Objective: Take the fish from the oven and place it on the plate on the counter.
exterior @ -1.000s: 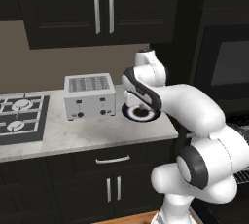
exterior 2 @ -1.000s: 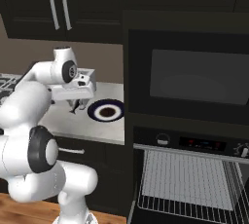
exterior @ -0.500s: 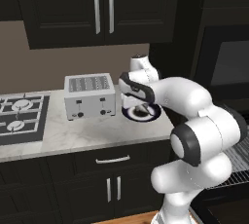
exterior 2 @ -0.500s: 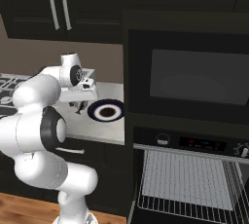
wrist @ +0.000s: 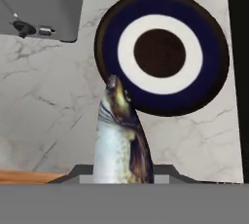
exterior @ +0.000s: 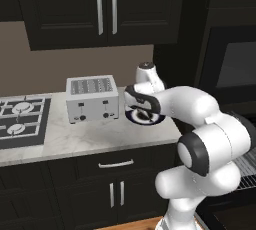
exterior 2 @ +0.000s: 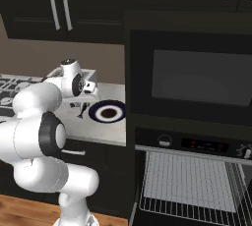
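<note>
In the hand view the fish (wrist: 119,142), silvery with a brown back, hangs head-down from my gripper over the marbled counter (wrist: 44,101). Its head reaches the near-left rim of the plate (wrist: 163,52), which has a navy rim, a white ring and a brown centre. From the right base view my gripper (exterior 2: 78,105) is shut on the fish (exterior 2: 80,113), just left of the plate (exterior 2: 108,112) and above the counter. The oven (exterior 2: 197,144) stands open at the right with its wire rack (exterior 2: 189,181) pulled out and bare. The plate (exterior: 146,117) lies partly behind my arm.
A silver toaster (exterior: 92,99) stands on the counter (exterior: 75,136) just left of the plate, close to my hand. The black gas hob (exterior: 20,121) is further left. Dark wall cabinets (exterior: 105,6) hang above. The oven door (exterior 2: 147,205) hangs down at lower right.
The arm's elbow and upper links have shifted only slightly. The hand with the fish has stayed beside the plate and sunk slightly.
</note>
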### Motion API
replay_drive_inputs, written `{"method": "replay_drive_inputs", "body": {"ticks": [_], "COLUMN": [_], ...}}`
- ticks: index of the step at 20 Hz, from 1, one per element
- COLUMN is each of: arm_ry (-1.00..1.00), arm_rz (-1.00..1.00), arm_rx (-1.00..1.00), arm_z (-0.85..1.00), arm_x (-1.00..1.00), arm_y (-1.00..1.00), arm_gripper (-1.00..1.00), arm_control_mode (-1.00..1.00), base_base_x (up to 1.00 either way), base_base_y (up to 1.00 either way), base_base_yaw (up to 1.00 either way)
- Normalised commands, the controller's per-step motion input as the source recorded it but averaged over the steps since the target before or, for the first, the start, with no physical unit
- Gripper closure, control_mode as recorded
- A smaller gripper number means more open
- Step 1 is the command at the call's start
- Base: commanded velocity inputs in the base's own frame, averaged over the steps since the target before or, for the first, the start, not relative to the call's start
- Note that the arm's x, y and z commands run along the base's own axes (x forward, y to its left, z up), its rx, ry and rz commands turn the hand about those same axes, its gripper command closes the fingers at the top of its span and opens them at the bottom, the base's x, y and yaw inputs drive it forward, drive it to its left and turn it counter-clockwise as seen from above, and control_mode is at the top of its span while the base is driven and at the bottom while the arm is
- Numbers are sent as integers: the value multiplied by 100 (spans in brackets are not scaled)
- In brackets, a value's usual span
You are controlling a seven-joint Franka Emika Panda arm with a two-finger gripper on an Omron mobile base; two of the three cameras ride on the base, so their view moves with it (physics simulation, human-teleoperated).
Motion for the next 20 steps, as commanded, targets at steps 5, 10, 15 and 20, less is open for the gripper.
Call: {"method": "replay_drive_inputs", "body": {"ticks": [5, 10, 15, 20], "arm_ry": [-20, 0, 8, 2], "arm_rz": [-7, -6, -2, -2], "arm_rx": [13, 4, 0, 0], "arm_z": [-5, 0, -1, -15], "arm_x": [24, 34, 6, 4], "arm_y": [0, -9, -10, -8], "arm_gripper": [100, 100, 100, 100], "arm_control_mode": [-100, -100, -100, -100], "base_base_x": [0, 0, 0, 0], "base_base_y": [0, 0, 0, 0], "base_base_yaw": [0, 0, 0, 0]}}
